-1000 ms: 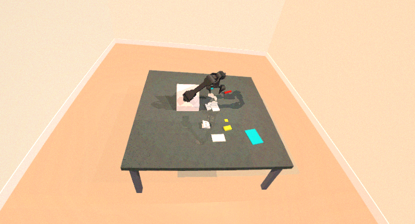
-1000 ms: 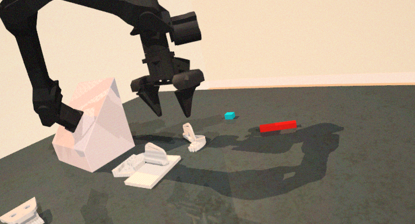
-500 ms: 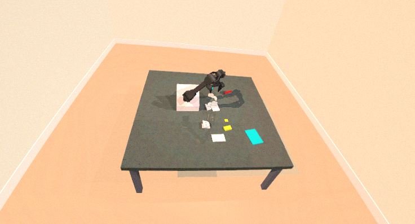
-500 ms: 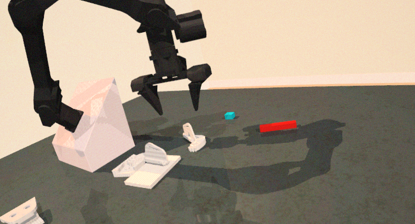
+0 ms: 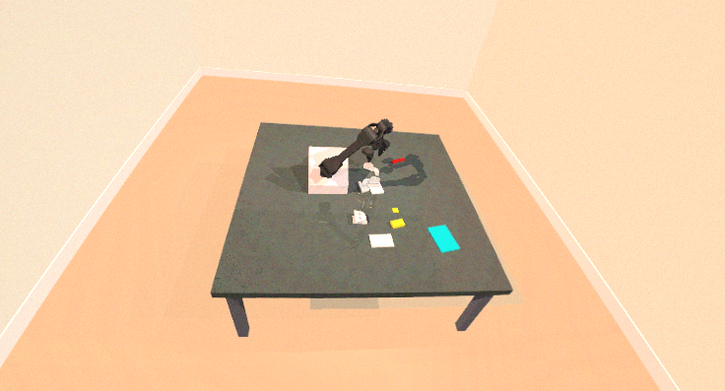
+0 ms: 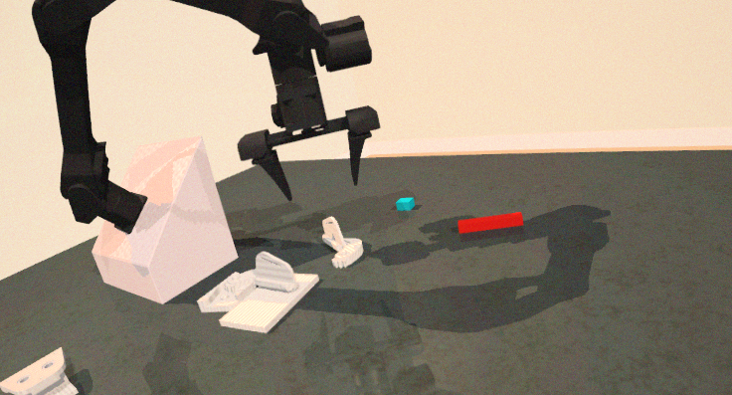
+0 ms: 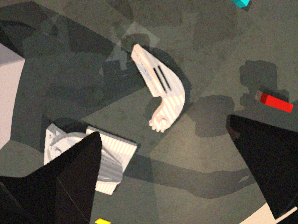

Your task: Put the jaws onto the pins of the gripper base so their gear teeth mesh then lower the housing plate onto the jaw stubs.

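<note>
My gripper [image 5: 375,158] [image 6: 322,192] [image 7: 166,129] is open and empty, above the loose jaw. The loose white jaw [image 5: 369,166] [image 6: 347,252] [image 7: 172,97] lies on the table, its teeth toward the gripper base in the wrist view. The white gripper base [image 6: 217,296] [image 7: 54,142] has a flat slab [image 5: 376,190] [image 6: 266,310] [image 7: 124,146] beside or under it. The other jaw [image 6: 274,272] [image 7: 111,167] rests over base and slab; I cannot tell whether it is on a pin. A white piece with two holes [image 5: 359,217] [image 6: 36,373], likely the housing plate, lies apart.
A pinkish block [image 5: 328,187] [image 6: 197,249] [image 7: 9,95] stands near the base. A red bar [image 5: 398,161] [image 6: 490,222] [image 7: 277,102] and small cyan block [image 6: 405,203] [image 7: 242,2] lie beyond. Yellow blocks [image 5: 398,223], a white rectangle [image 5: 381,240] and cyan rectangle [image 5: 443,238] lie toward the front.
</note>
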Tool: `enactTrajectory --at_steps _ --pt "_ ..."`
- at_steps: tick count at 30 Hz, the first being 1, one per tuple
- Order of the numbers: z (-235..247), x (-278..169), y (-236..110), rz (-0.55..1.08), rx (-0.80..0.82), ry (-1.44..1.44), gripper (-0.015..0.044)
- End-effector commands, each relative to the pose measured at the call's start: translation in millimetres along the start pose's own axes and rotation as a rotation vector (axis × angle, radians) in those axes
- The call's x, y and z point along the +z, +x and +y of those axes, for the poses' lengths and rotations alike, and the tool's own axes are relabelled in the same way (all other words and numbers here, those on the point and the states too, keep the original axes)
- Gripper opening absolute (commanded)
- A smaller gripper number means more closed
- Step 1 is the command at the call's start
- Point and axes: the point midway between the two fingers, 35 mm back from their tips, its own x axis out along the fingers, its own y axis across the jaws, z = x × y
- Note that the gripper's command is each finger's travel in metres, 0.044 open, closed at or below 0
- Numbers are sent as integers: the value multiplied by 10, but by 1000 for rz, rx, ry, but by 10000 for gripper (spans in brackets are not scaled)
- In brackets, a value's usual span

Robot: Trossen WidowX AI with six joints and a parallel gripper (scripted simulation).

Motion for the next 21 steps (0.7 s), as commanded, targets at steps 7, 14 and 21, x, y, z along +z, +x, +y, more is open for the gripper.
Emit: enactTrajectory --at_steps 7,14,21 --pt "-72 100 -9 -4 2 -220 440" --pt "-116 166 -15 -4 3 -369 440" --pt "-99 167 292 -2 4 -373 440"
